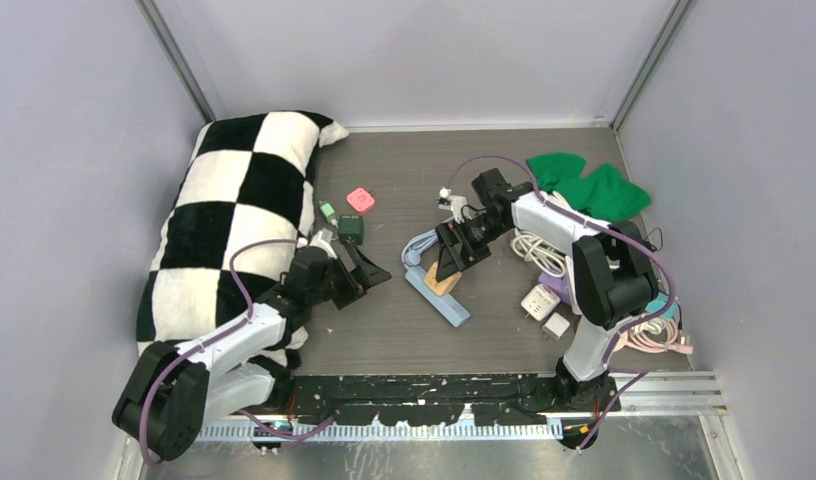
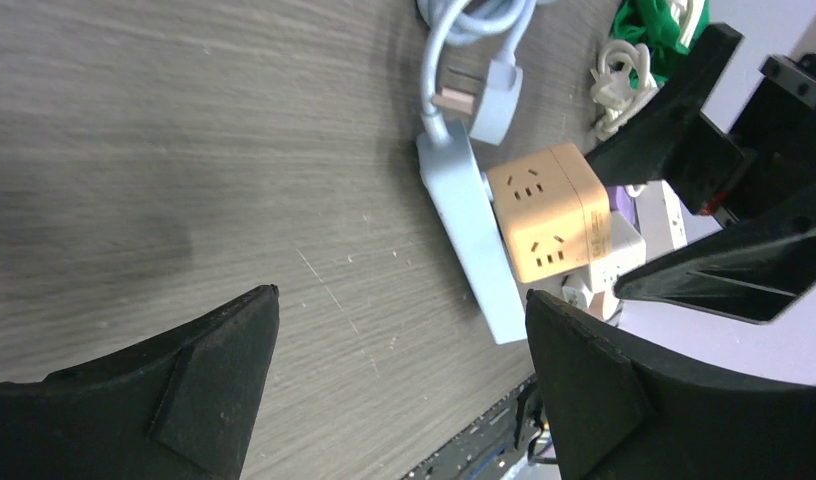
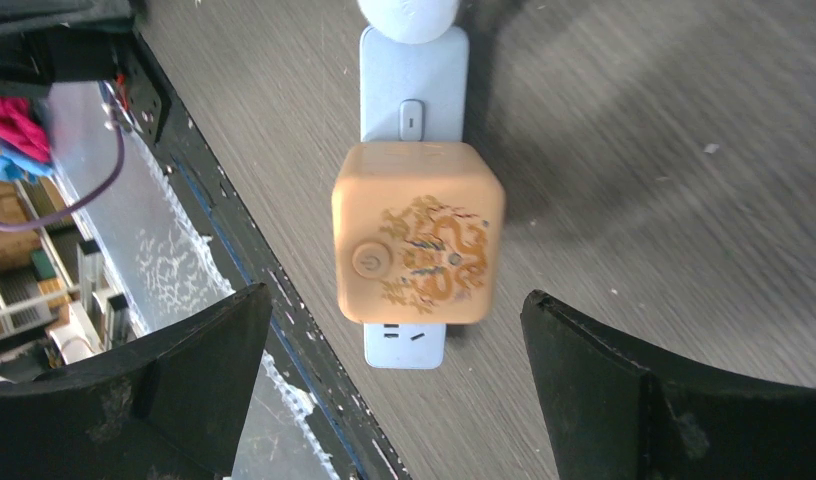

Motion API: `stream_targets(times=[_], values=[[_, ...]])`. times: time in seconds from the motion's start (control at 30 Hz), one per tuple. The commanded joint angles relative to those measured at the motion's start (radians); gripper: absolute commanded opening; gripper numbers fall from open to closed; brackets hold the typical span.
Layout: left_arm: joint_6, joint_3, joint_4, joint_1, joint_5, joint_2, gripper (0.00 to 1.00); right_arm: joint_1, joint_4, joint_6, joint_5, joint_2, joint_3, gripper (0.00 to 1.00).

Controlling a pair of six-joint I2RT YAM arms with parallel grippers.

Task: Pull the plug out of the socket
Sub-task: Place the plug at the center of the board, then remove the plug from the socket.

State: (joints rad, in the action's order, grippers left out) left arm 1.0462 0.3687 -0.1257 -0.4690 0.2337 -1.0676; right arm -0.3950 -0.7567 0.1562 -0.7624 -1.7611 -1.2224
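An orange cube plug [image 1: 443,281] with a dragon print sits plugged into a pale blue power strip [image 1: 451,306] lying mid-table. It shows from above in the right wrist view [image 3: 418,232], the strip [image 3: 405,347] poking out beneath it. In the left wrist view the cube [image 2: 549,212] stands on the strip [image 2: 471,232]. My right gripper [image 1: 452,256] hovers over the cube, open, with a finger on each side and not touching. My left gripper [image 1: 369,277] is open and empty, left of the strip, low over the table.
A black-and-white checked pillow [image 1: 234,220] lies at the left. A pink item [image 1: 360,199] and green adapters [image 1: 350,229] lie behind my left gripper. Green cloth [image 1: 584,185], white cables [image 1: 537,250] and white chargers [image 1: 542,305] crowd the right side.
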Motion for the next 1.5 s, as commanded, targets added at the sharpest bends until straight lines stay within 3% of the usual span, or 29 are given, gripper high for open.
stream_targets(times=[0.0, 0.27, 0.4, 0.6, 0.73, 0.93, 1.03, 1.07, 1.47], values=[[0.073, 0.000, -0.099, -0.064, -0.075, 0.021, 0.93, -0.013, -0.002, -0.003, 0.050, -0.033, -0.044, 1.00], [0.150, -0.004, -0.198, -0.125, -0.125, -0.059, 0.93, -0.051, 0.052, -0.002, 0.002, -0.037, -0.004, 0.99], [0.190, -0.001, -0.248, -0.161, -0.152, -0.112, 0.93, -0.050, 0.076, -0.023, -0.023, -0.048, -0.002, 0.91], [0.250, -0.006, -0.295, -0.190, -0.183, -0.176, 0.92, -0.050, 0.059, -0.021, -0.044, -0.069, -0.025, 0.72], [0.323, -0.013, -0.300, -0.213, -0.258, -0.202, 0.92, -0.050, 0.075, -0.019, -0.040, -0.045, 0.000, 0.46], [0.397, -0.009, -0.335, -0.248, -0.309, -0.264, 0.89, -0.052, 0.115, -0.034, -0.022, -0.007, 0.041, 0.25], [0.420, -0.004, -0.390, -0.264, -0.308, -0.316, 0.86, -0.051, 0.125, -0.038, -0.024, 0.006, 0.052, 0.12], [0.426, -0.001, -0.408, -0.265, -0.305, -0.336, 0.85, -0.050, 0.125, -0.038, -0.026, 0.011, 0.054, 0.03], [0.469, 0.028, -0.532, -0.271, -0.301, -0.493, 0.74, -0.050, 0.143, -0.047, -0.053, 0.042, 0.074, 0.01]])
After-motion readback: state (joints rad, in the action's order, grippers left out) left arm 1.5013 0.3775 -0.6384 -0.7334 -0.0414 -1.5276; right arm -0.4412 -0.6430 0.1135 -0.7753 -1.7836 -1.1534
